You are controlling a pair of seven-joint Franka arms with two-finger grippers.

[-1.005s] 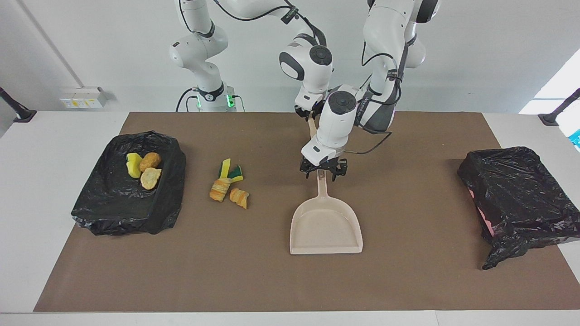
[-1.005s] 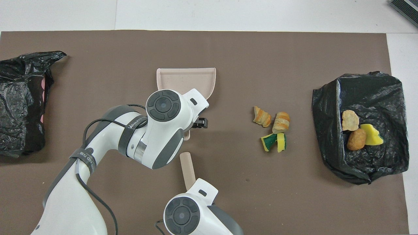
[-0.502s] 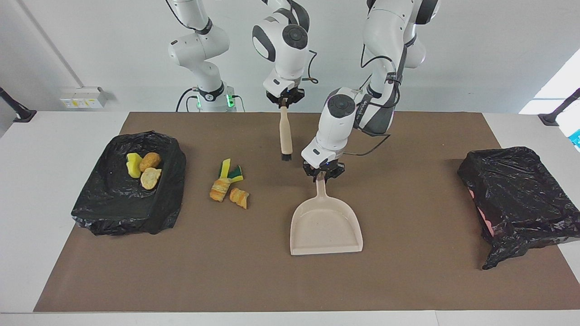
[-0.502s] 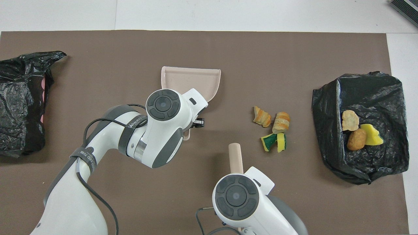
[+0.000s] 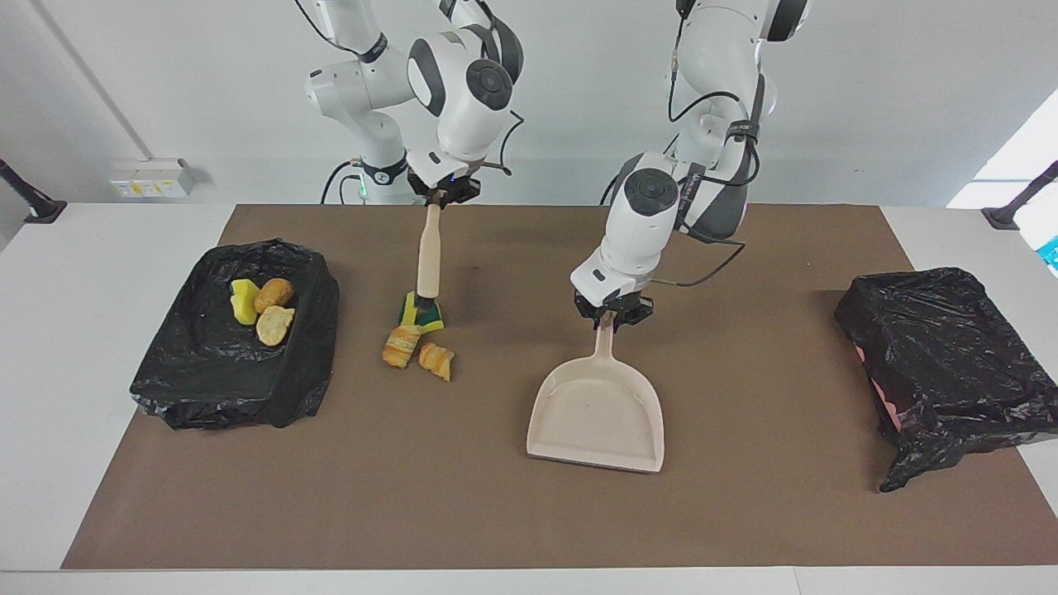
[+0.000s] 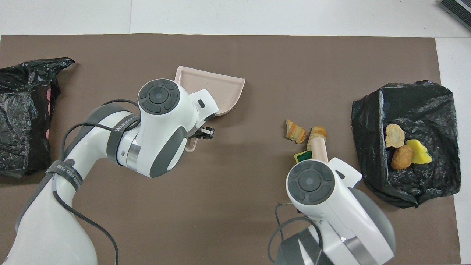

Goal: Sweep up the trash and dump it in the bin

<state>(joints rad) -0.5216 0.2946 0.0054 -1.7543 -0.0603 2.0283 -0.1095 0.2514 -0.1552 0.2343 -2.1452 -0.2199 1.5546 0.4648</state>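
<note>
Robotics lab: two white arms (image 5: 702, 124) mounted at a white table (image 5: 99, 273) with brown mat (image 5: 496, 512), bare white wall (image 5: 868, 83).

1. A brown mat (image 5: 512, 512) is covering most of the white desk (image 5: 99, 397).
2. A black-bagged container (image 5: 950, 372) is sitting at the left arm's end of the desk, its plastic trailing toward the mat's edge, pink showing at its side.
3. A yellow-labelled wall outlet box (image 5: 149, 178) is sitting against the wall near the right arm's end.
4. A dark ribbed object (image 6: 456, 8) is showing partly at the desk's corner.
</note>
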